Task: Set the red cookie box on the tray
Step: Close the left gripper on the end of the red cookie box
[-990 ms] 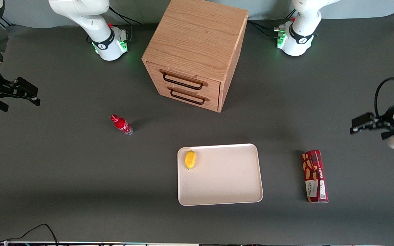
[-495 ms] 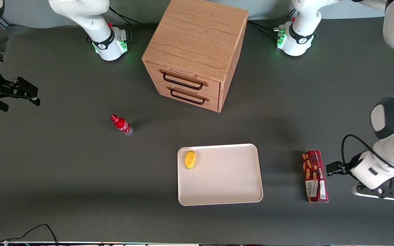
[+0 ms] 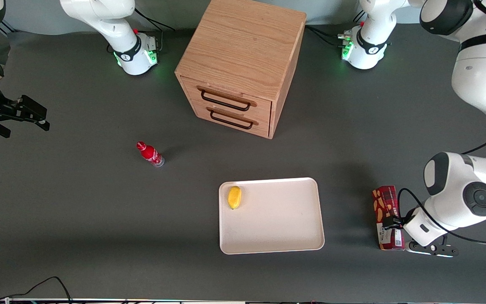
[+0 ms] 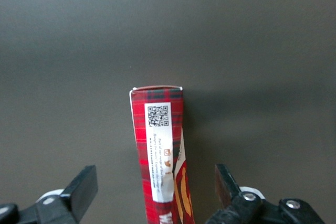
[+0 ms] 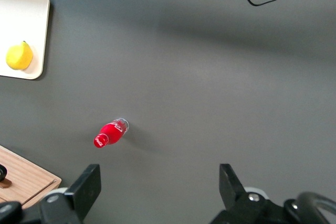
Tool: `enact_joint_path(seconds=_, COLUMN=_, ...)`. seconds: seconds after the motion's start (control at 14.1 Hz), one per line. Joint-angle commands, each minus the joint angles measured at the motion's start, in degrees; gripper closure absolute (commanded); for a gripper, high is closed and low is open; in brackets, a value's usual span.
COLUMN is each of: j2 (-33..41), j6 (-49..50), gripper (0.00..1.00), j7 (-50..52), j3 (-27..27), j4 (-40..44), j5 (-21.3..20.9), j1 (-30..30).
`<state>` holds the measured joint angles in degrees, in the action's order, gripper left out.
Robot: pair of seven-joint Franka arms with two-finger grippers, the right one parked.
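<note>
Dark-red tartan red cookie box [image 3: 387,217] flat on table mat beside tray [image 3: 276,236], toward working arm's end. Left gripper [image 4: 152,192] above box, fingers [image 4: 84,184] spread wide, straddling, not touching.

One tray [image 3: 276,219], one lemon [image 3: 234,197], one bottle [image 3: 150,154].

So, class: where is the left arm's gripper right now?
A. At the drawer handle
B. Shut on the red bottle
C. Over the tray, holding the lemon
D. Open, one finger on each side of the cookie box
D: the gripper is open and its fingers straddle the cookie box, apart from it.
</note>
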<state>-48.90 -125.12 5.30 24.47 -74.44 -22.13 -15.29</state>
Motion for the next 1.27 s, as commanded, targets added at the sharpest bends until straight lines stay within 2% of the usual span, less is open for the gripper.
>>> enact_joint_path(seconds=0.0, j2=-2.8, j6=-2.4, gripper=0.00, j7=1.5, j3=-1.3, j4=1.0, j5=-2.0, j1=0.8)
enact_joint_path(seconds=0.07, j2=-3.6, j6=-3.5, gripper=0.08, j7=2.3, j3=-1.4, j4=1.0, j5=-2.0, j1=0.8)
enact_joint_path(seconds=0.14, j2=-3.8, j6=-3.7, gripper=0.30, j7=3.4, j3=-1.3, j4=1.0, j5=-1.9, j1=0.8)
enact_joint_path(seconds=0.28, j2=-3.8, j6=-3.6, gripper=0.80, j7=3.6, j3=-1.3, j4=1.0, j5=-2.2, j1=0.8)
enact_joint_path(seconds=0.35, j2=-3.8, j6=-3.6, gripper=0.97, j7=3.7, j3=-1.4, j4=1.0, j5=-2.2, j1=0.8)
enact_joint_path(seconds=0.42, j2=-3.8, j6=-3.6, gripper=1.00, j7=3.7, j3=-1.4, j4=1.0, j5=-2.3, j1=0.8)
enact_joint_path(seconds=0.78, j2=-0.4, j6=0.8, gripper=1.00, j7=3.8, j3=-0.7, j4=2.2, j5=-1.3, j1=0.8)
enact_joint_path(seconds=1.2, j2=9.7, j6=29.3, gripper=1.00, j7=6.9, j3=9.0, j4=13.0, j5=0.5, j1=0.9)
